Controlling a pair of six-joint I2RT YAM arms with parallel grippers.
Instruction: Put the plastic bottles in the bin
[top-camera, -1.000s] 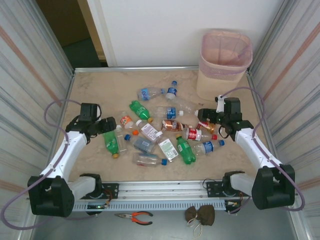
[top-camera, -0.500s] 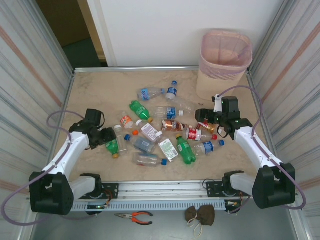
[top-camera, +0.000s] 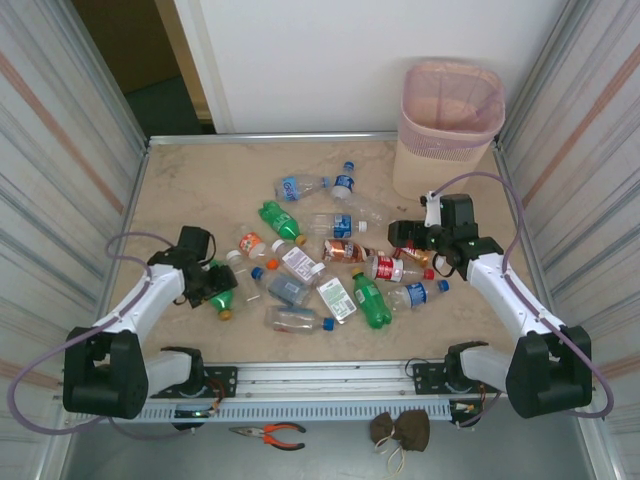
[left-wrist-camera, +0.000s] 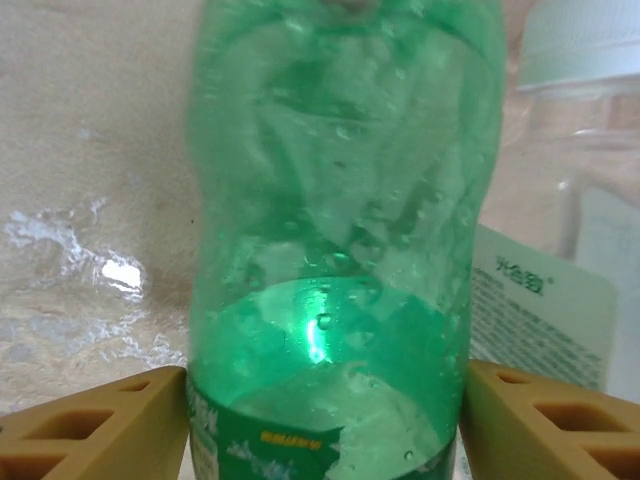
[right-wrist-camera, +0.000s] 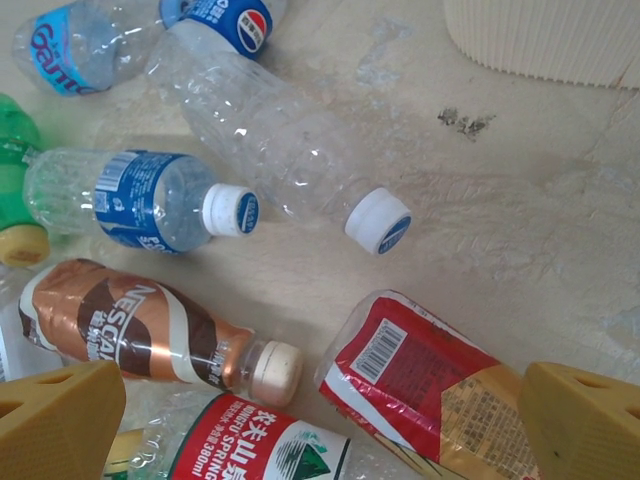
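The left pincer (left-wrist-camera: 325, 425) straddles a green bottle (left-wrist-camera: 340, 200) that lies on the tabletop (top-camera: 190, 180). Its tan fingers (left-wrist-camera: 100, 425) sit right against either flank near the label; whether they already squeeze it I cannot tell. Just to the right in the wrist view lie a pale-capped clear bottle (left-wrist-camera: 585, 150) and a white printed label (left-wrist-camera: 540, 310). From above, the green bottle sits at the left edge of the scatter of plastic bottles (top-camera: 330, 265), its orange cap pointing toward the near edge.

The right pincer (right-wrist-camera: 320, 430) stands wide open and holds nothing, hovering over the right side of the scatter. Under it lie a crumpled red-labelled bottle (right-wrist-camera: 420, 385) and a red-and-white spring-water bottle (right-wrist-camera: 250, 450). Just beside them lies a brown Nescafé bottle (right-wrist-camera: 140, 325); farther out lie a blue-labelled bottle (right-wrist-camera: 140, 200), a label-less clear bottle (right-wrist-camera: 270, 130) with a white cap, and a Pepsi bottle (right-wrist-camera: 235, 20).

The pale pink bin (top-camera: 450, 120) stands upright at the far right corner of the tabletop — near the right pincer, well apart from the left
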